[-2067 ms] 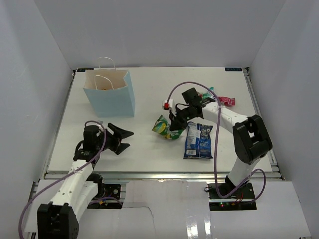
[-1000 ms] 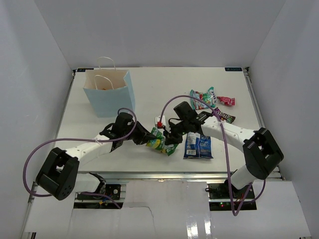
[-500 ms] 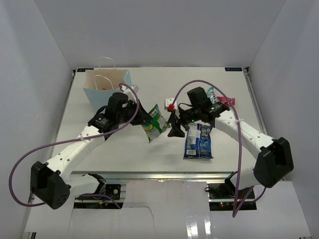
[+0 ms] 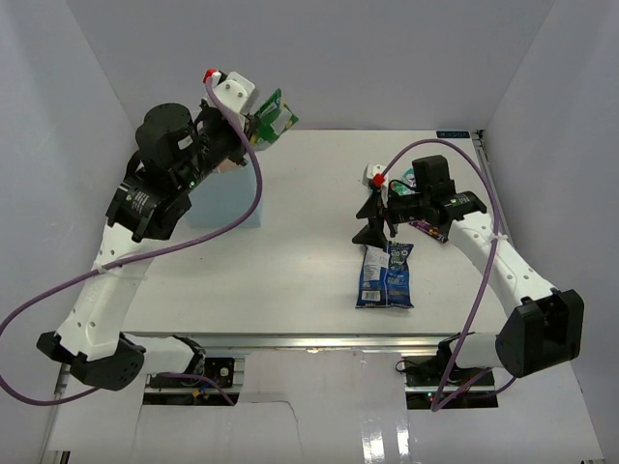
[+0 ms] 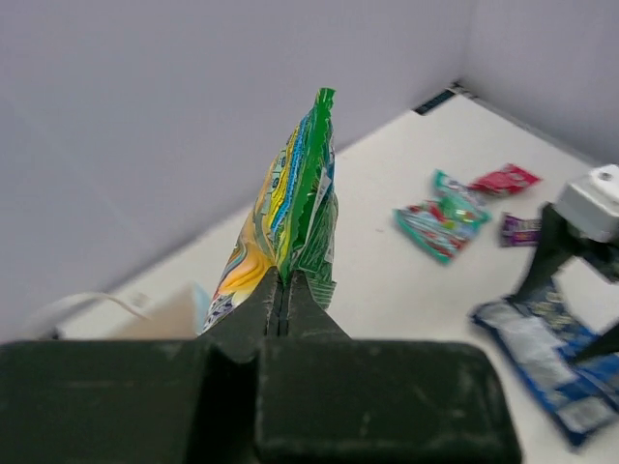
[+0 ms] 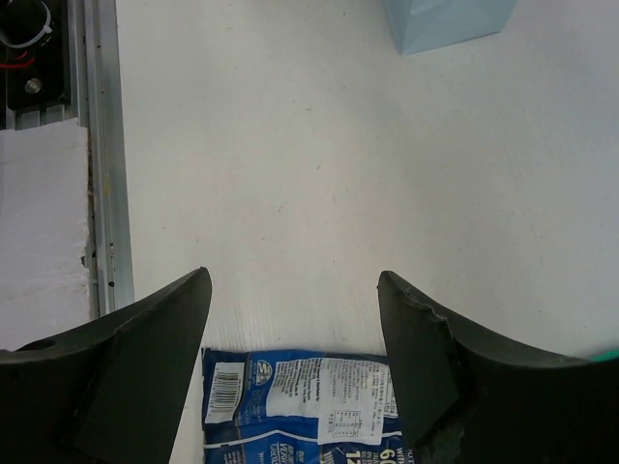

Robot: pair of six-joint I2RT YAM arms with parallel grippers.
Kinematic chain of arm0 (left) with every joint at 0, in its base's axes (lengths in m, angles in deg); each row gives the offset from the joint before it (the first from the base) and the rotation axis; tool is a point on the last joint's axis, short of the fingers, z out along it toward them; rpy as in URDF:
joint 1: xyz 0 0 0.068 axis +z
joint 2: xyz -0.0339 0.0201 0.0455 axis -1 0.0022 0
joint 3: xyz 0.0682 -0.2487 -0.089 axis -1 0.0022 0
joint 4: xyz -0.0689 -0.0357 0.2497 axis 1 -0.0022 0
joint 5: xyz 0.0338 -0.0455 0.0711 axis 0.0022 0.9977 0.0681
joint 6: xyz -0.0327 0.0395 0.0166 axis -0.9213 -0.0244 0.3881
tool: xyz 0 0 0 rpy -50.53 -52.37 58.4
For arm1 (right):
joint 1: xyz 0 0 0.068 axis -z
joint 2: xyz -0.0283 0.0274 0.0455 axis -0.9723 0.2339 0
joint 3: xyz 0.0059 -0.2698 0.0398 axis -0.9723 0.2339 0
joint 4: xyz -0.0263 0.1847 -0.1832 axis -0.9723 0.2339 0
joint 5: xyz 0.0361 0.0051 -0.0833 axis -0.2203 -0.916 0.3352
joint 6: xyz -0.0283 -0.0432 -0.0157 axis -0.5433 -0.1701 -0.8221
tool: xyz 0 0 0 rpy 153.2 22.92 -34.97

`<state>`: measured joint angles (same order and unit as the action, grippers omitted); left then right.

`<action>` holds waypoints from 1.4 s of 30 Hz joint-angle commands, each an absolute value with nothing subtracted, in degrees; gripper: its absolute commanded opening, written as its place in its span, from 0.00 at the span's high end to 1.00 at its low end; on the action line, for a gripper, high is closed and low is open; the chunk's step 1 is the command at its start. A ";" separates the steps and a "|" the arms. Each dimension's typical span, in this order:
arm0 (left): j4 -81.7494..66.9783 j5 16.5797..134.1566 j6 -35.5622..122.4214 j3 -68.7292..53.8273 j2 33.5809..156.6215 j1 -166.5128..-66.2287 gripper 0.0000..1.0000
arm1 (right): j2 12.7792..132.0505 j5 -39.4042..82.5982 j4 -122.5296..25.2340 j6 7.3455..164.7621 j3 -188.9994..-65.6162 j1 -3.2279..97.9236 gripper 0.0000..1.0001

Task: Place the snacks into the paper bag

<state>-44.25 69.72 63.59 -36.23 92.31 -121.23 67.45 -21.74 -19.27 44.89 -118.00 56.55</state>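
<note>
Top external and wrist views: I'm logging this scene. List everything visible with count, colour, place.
table: one, white, under everything
paper bag: one, light blue, upright, far left, partly hidden
green bag: one, green-yellow, held up in the air, far left
blue-white bag: one, blue and white, lying flat, right of centre
teal-red candy bag: one, teal and red, far right
red packet: one, red-pink, beside it
purple candy pack: one, dark purple, near those two
left gripper: one, black, shut on the green bag
right gripper: one, black, open above the blue-white bag
</note>
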 commanded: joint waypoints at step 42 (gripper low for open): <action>-24.70 105.77 89.47 -19.84 89.30 -82.49 1.00 | 69.29 -26.48 -18.92 43.64 -114.60 62.24 0.24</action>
<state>-30.37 100.93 90.17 -20.67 90.85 -83.85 69.11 -24.52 -18.92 44.32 -115.20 61.78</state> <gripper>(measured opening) 0.009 0.759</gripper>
